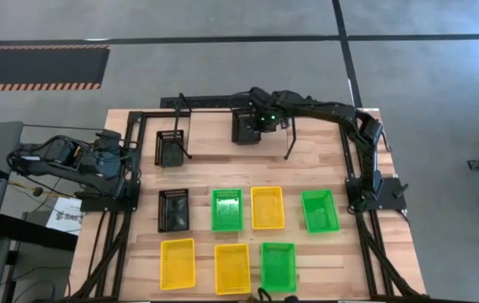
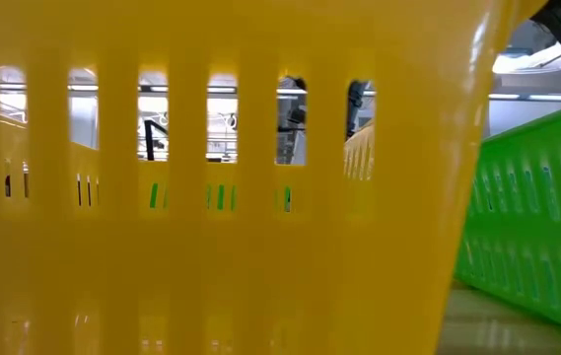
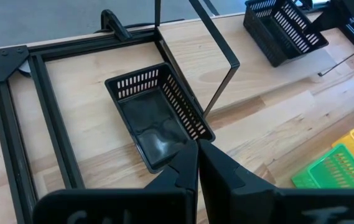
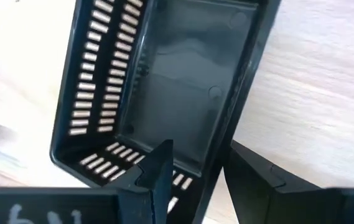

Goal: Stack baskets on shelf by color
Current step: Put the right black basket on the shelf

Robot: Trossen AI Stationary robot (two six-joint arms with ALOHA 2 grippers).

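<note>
Black basket (image 4: 183, 74) with one wall between the part-open right gripper (image 4: 192, 171) fingers, sitting at the shelf (image 1: 222, 102). Another black basket (image 3: 158, 115) sitting just ahead of the left gripper (image 3: 197, 163), fingers pressed together on nothing. Yellow and green baskets lying well apart from both.

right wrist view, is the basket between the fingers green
No, the right gripper fingers straddle the wall of a black basket.

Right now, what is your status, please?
Right pincer part open over black basket at the shelf. Left pincer shut, empty, near second black basket. Nothing in the way.
</note>
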